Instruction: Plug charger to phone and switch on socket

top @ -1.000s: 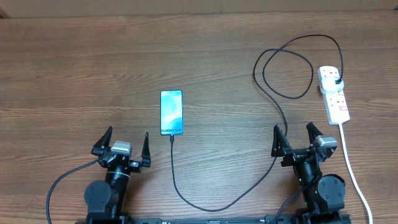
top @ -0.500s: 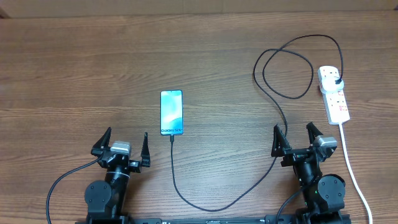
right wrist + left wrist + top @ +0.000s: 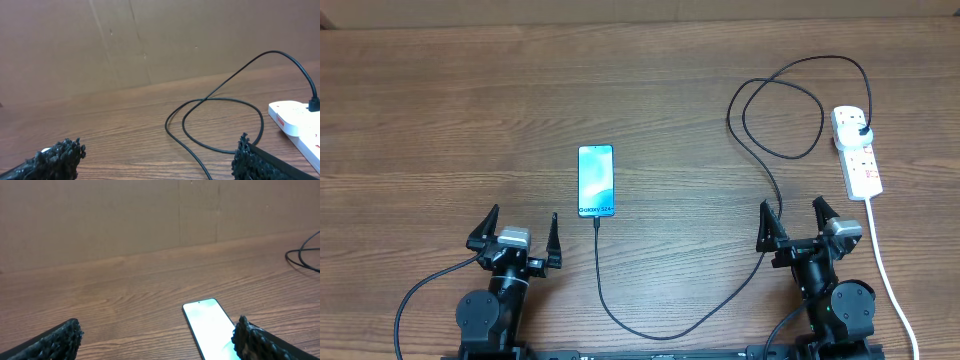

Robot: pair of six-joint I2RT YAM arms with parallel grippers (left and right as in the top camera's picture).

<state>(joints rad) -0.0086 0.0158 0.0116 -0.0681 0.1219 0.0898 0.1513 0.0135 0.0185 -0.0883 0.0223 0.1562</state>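
Change over the last second is nil: left gripper [image 3: 525, 212] and right gripper [image 3: 790, 203] stay spread, empty, at the near edge; phone [image 3: 596, 181] mid-desk, charger [image 3: 596, 255] tip at its near end; socket [image 3: 858, 155] by the right edge, probably awaiting switching.

Overhead looks straight down at the whole tabletop [image 3: 440, 100]. Both wrist cameras sit low, facing the back wall [image 3: 100, 220]; left shares the phone [image 3: 596, 181], right the charger [image 3: 222, 99] loop.

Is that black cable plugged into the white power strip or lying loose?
Plugged in: the charger has its black plug seated in the far end of the socket.
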